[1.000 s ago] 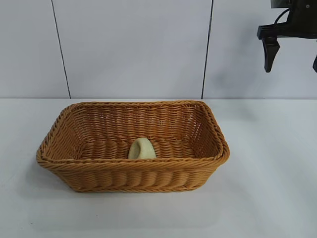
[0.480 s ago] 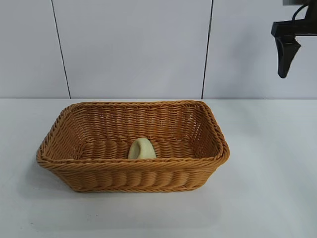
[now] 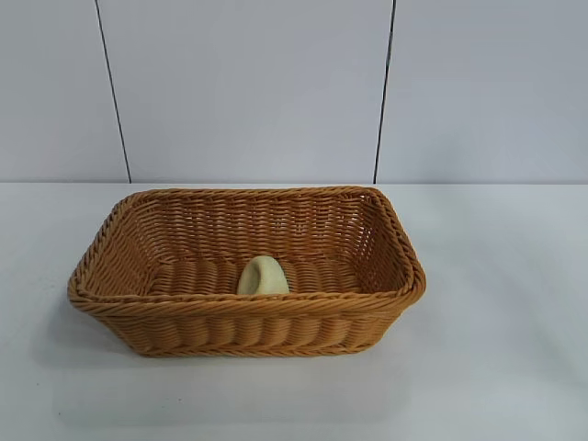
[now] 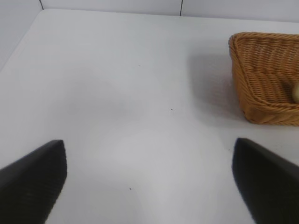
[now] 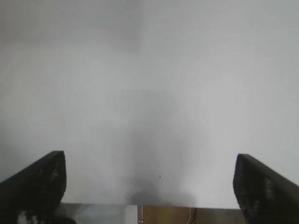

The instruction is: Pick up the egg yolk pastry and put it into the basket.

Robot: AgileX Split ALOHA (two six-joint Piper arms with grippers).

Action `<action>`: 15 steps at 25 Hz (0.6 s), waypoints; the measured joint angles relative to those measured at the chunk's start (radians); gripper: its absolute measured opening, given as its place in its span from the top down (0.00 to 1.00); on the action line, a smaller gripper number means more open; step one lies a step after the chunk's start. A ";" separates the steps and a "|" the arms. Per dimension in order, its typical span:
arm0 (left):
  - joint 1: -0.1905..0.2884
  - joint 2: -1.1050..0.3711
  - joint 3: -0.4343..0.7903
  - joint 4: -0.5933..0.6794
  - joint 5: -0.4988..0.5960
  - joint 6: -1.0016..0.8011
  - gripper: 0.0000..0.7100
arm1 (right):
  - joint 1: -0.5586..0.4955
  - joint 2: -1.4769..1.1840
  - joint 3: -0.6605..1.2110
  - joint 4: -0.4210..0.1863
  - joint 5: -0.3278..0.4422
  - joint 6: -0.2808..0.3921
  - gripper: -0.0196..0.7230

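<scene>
The orange-brown wicker basket (image 3: 246,323) stands in the middle of the white table. Inside it, against the near wall, the pale cream egg yolk pastry (image 3: 263,277) rests tilted on its side. Neither arm shows in the exterior view. In the left wrist view my left gripper (image 4: 149,179) is open over bare table, with the basket (image 4: 261,93) off to one side and a sliver of the pastry (image 4: 295,92) at the picture's edge. In the right wrist view my right gripper (image 5: 149,182) is open over bare table with nothing between its fingers.
A white wall with two dark vertical seams (image 3: 384,92) rises behind the table. White tabletop (image 3: 496,367) surrounds the basket on all sides. The right wrist view shows the table's edge (image 5: 163,206) just beyond the fingers.
My right gripper, high at the exterior view's upper right, drifted further right and has left the picture. The basket and pastry have not moved.
</scene>
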 joint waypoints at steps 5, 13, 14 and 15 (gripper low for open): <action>0.000 0.000 0.000 0.000 0.000 0.000 0.02 | 0.000 -0.301 0.119 0.014 -0.060 -0.005 0.04; 0.000 0.000 0.000 0.000 0.001 0.000 0.02 | 0.000 -0.747 0.127 0.023 -0.084 -0.006 0.04; 0.000 0.000 0.000 0.000 0.001 0.000 0.02 | 0.000 -0.804 0.127 0.023 -0.084 -0.006 0.04; 0.000 0.000 0.000 0.000 0.001 0.000 0.02 | 0.000 -0.860 0.127 0.023 -0.084 -0.006 0.04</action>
